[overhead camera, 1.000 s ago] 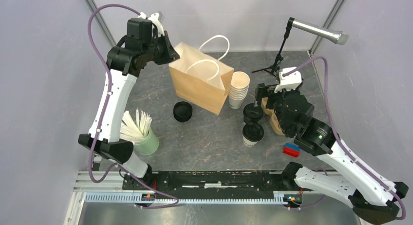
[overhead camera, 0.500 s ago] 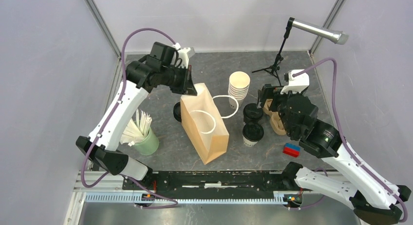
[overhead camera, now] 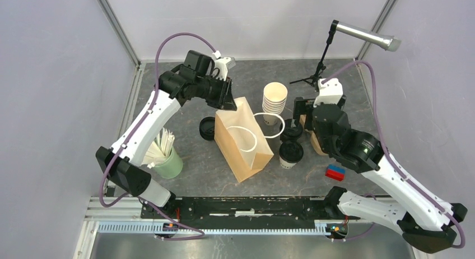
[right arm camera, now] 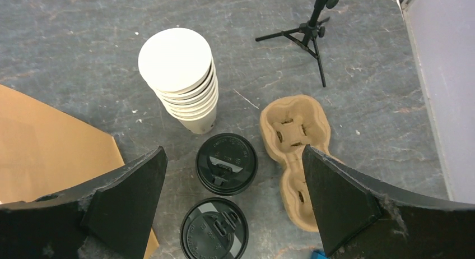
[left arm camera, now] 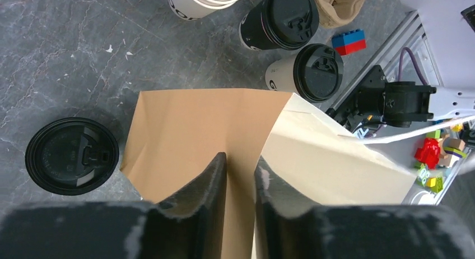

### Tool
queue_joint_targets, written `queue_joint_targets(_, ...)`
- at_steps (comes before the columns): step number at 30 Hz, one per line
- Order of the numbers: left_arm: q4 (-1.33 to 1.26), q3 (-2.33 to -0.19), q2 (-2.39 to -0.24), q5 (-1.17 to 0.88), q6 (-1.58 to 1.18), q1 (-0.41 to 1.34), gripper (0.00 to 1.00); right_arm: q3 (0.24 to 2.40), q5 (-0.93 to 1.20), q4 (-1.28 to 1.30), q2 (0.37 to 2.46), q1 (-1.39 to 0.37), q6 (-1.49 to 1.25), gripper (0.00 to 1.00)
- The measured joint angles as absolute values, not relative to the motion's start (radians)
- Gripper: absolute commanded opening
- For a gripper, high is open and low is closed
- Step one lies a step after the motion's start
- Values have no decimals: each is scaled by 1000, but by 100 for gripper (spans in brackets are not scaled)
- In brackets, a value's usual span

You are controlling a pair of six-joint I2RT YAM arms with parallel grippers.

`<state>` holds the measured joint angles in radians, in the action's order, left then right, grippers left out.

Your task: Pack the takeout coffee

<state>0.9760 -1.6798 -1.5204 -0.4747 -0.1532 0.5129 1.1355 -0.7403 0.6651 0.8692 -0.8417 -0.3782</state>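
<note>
Paper bag now pulled to mid-frame, beside the 2 coffee cups.
Left fingers sit narrow on its top edge, maybe letting go; right fingers gape wide over the cups, ready to pack.

The dark grey desk is carrying a brown paper bag near its middle, with a pile of black lids sitting just left of it. To the right a takeout coffee and a second takeout coffee are standing together — a stack of lidless cups behind them, a pulp carrier beside them. A green cup of white sticks, a red-and-blue block and a small tripod are sitting apart.
</note>
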Motion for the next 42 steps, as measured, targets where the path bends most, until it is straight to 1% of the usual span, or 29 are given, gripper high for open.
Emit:
queue_joint_targets(3,960,-1681,-1538,-474,-149,513,55,1196,-749,722,933,-834,-381,98)
queue_joint_targets(4,958,-1685,-1545,-474,-149,513,61,1209,-754,731,950,-830,-378,98)
queue_joint_targets(5,955,-1689,-1552,-474,-149,513,71,1218,-756,738,965,-821,-372,97)
queue_joint_targets(6,953,-1693,-1556,-474,-149,513,98,1221,-758,742,974,-810,-365,96)
queue_joint_targets(7,952,-1698,-1559,-473,-149,513,100,1221,-755,744,980,-794,-349,96)
queue_joint_targets(12,952,-1766,-1564,-430,-163,513,100,1221,-694,751,1018,-657,-277,95)
queue_joint_targets(15,951,-1816,-1560,-365,-207,513,100,1217,-611,750,1060,-550,-244,94)
queue_joint_targets(17,947,-1826,-1541,-313,-244,513,100,1208,-551,749,1090,-484,-222,92)
queue_joint_targets(19,948,-1826,-1509,-257,-280,513,100,1183,-484,741,1125,-416,-186,91)
queue_joint_targets(21,949,-1825,-1469,-225,-315,513,100,1150,-453,741,1160,-381,-146,88)
queue_joint_targets(24,966,-1815,-1403,-236,-359,511,100,1112,-426,746,1222,-361,-77,86)
queue_joint_targets(26,969,-1771,-1342,-248,-393,511,100,1078,-398,742,1237,-342,-35,81)
queue_joint_targets(28,971,-1702,-1275,-259,-426,511,100,1045,-363,739,1236,-305,2,79)
queue_joint_targets(29,968,-1659,-1237,-264,-440,511,100,1027,-337,735,1235,-278,19,75)
queue_joint_targets(32,970,-1557,-1143,-260,-485,511,100,986,-273,725,1239,-210,62,59)
queue_joint_targets(33,972,-1541,-1126,-253,-499,511,100,981,-253,724,1244,-193,76,57)
queue_joint_targets(38,982,-1530,-1097,-209,-537,511,100,981,-188,688,1275,-165,123,56)
queue_joint_targets(42,999,-1530,-1099,-184,-535,511,100,992,-170,681,1310,-165,157,61)
